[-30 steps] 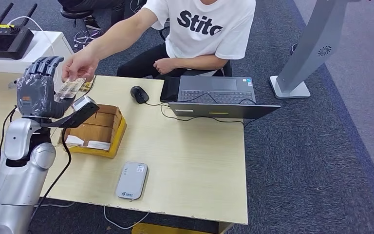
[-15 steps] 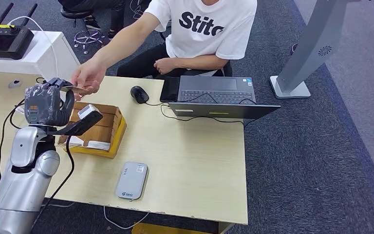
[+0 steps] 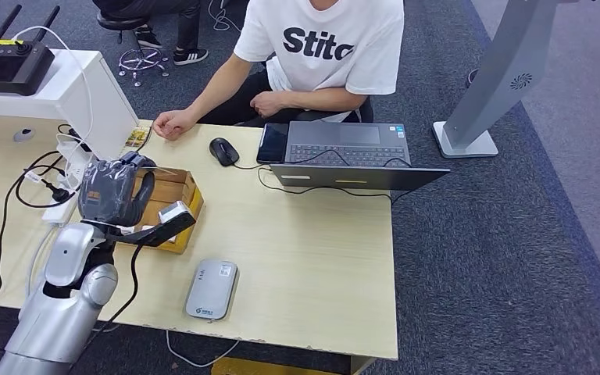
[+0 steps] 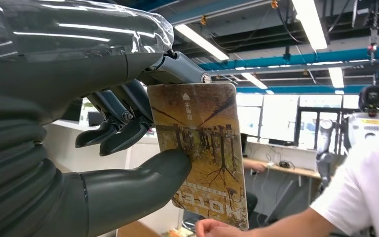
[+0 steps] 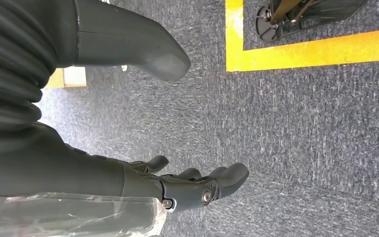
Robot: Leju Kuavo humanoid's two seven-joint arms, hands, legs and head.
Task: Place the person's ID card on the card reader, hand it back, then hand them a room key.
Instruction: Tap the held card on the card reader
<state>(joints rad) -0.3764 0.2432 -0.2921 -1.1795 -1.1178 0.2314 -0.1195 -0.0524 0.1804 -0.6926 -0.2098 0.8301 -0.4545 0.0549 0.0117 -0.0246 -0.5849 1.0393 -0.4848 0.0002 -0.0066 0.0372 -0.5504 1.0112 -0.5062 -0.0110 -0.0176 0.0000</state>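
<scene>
Left hand (image 3: 111, 192) raised over the cardboard box (image 3: 173, 205) at desk's (image 3: 312, 266) left side, thumb + fingers pinching the ID card (image 4: 202, 153) upright. Card reader (image 3: 212, 289) lies near desk's near edge, right of the arm. Person's hand (image 3: 172, 123) rests on far edge. Right hand (image 5: 197, 185) hangs over carpet, fingers apart, holding nothing.

A person's white T-shirt (image 3: 324, 47) carries bold black lettering across the chest that reads "Stitc", its end hidden in a fold. The card (image 4: 200, 153) pinched in the robot's left hand (image 4: 54, 123) bears pale print too blurred to read.
</scene>
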